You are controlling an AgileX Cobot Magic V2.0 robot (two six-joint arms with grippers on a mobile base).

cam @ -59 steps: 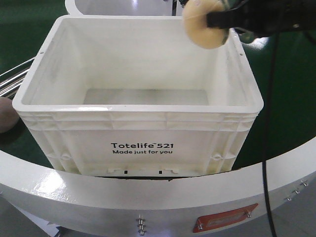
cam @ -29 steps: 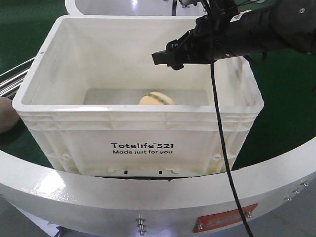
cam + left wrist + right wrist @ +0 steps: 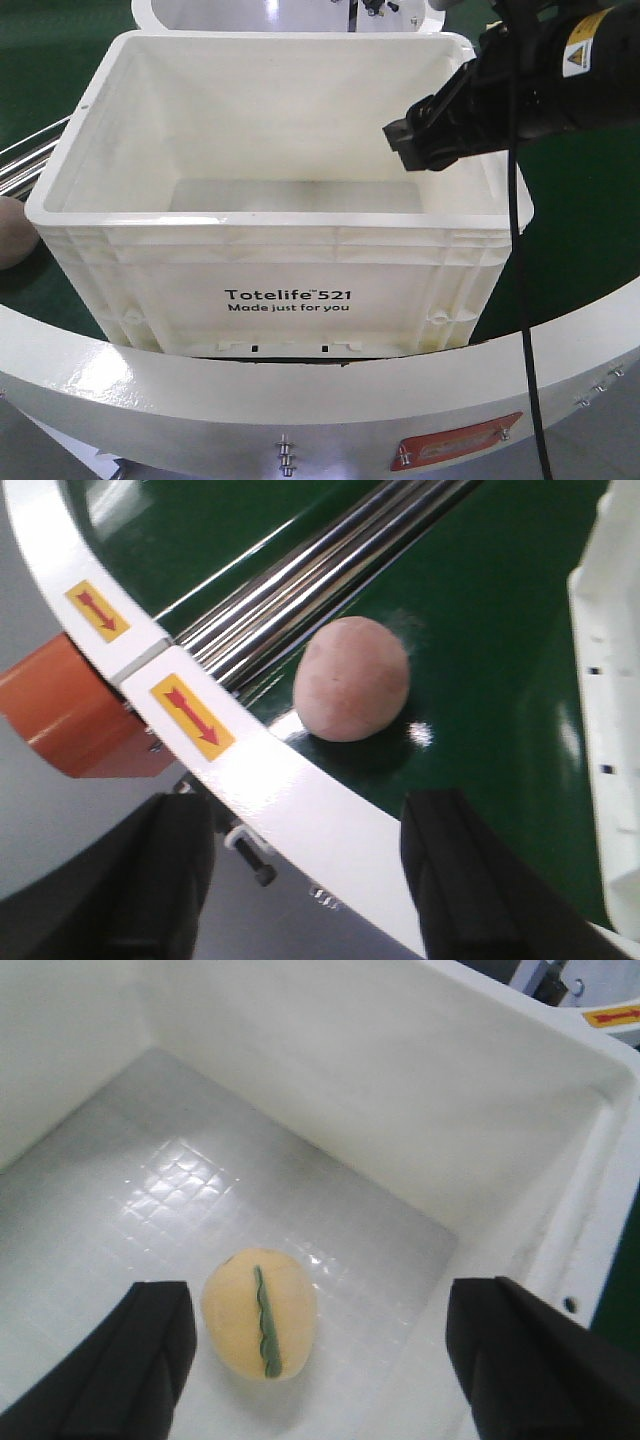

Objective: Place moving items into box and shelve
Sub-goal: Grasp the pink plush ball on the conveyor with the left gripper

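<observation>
With the pale yellow-orange, green-striped ball (image 3: 262, 1312) lying in the white plastic tote (image 3: 280, 290) beneath the right gripper's (image 3: 412, 145) spread fingers, a pinkish-brown ball (image 3: 350, 680) is waiting beyond the left gripper's (image 3: 315, 880) parted fingers, shelving undone.

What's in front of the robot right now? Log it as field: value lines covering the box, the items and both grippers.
box: white tote, open-topped
striped ball: lying on the tote's floor, nothing touching it
pinkish ball: outside the tote, on the green surface beside the steel rails
right gripper: open, empty, above the tote's interior
left gripper: open, empty, over the white rim near the pinkish ball
</observation>
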